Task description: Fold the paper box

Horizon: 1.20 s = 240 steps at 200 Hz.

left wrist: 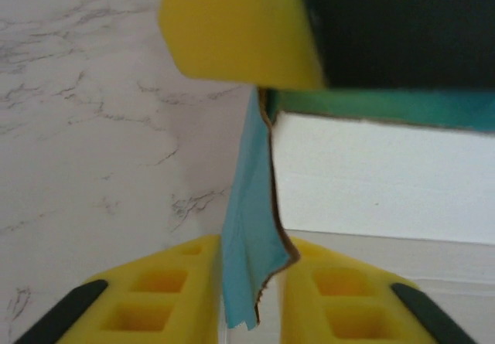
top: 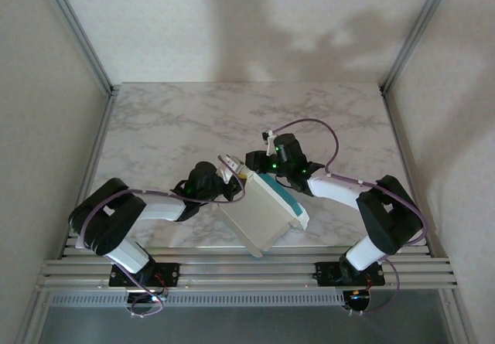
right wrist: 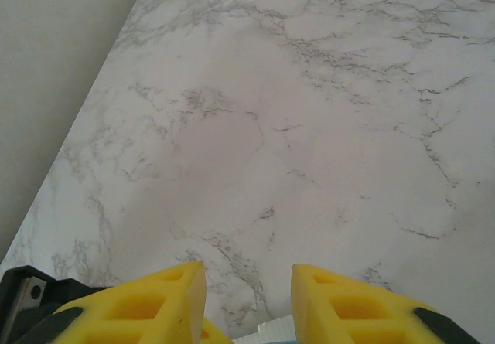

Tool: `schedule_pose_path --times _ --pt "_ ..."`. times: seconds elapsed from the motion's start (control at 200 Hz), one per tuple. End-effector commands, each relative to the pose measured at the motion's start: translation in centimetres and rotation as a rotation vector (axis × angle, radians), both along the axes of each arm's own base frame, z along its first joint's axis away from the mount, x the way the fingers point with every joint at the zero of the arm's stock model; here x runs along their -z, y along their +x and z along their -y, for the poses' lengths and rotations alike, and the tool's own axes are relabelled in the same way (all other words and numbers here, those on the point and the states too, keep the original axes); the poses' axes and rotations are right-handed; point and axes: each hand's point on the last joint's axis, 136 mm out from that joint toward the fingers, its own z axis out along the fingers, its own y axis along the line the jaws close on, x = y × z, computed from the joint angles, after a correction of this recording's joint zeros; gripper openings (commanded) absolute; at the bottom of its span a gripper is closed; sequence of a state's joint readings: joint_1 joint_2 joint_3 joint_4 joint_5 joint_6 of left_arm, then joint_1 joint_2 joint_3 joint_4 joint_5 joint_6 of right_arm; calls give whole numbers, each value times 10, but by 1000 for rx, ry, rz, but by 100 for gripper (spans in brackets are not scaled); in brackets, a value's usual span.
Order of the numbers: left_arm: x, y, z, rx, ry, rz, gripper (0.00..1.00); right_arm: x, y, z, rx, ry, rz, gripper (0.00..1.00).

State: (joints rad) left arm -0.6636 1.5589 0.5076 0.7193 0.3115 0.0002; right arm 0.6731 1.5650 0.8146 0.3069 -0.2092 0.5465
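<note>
We see the paper box point(top: 261, 214) lying on the marble surface point(top: 170, 127) toward 6 o'clock, near the arm bases and turned like a diamond. Its pale face is up and a turquoise strip runs along the edge from 12 to 3 o'clock. Both arms meet at its far corner, the left fingers point(top: 230, 175) at about 11 o'clock of the box and the right fingers point(top: 257, 166) at 12 o'clock.

From the left wrist, the yellow fingers stand a little apart. A creased turquoise flap point(left wrist: 249, 243) of the box hangs in the gap between them – we cannot tell whether either pad presses on it. The white wall of the box rises at 2 o'clock, with a teal rim above it. One yellow pad point(left wrist: 240, 27) of the other arm sits just over that corner.

From the right wrist, the fingers are partly open over bare marble. A sliver of pale, blue-edged card point(right wrist: 271, 333) shows low between them – we cannot tell whether it is gripped.
</note>
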Motion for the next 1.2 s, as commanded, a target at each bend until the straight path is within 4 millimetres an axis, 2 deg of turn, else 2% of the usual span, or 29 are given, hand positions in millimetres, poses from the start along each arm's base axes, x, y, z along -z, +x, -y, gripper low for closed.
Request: schedule_pose_path --times 0.0,0.1,0.2,0.36,0.445,0.701,0.836,0.981,1.196 --pt "-20 0 -6 -21 -45 -8 32 42 -20 17 9 -108 -98 33" --pt "-35 -5 -16 -30 -86 -14 38 42 -22 18 11 -108 -98 33" --pt "-42 -11 -27 -35 -96 -32 40 42 -23 19 10 -107 -97 33" --pt "-30 -10 -55 -104 -118 -120 41 39 -23 19 11 -98 -96 32" --pt "-21 -7 -61 -111 -123 -156 41 36 -23 18 10 -95 -89 32" --pt "5 11 -40 -36 -90 -197 41 32 -24 16 3 -81 -92 32" --pt "4 15 -28 21 -108 -170 42 32 -26 17 0 -83 -96 32" --pt "1 12 -16 99 -126 -159 44 33 -27 18 0 -85 -101 31" --pt "8 2 -3 172 -104 -181 44 33 -26 17 0 -85 -103 31"
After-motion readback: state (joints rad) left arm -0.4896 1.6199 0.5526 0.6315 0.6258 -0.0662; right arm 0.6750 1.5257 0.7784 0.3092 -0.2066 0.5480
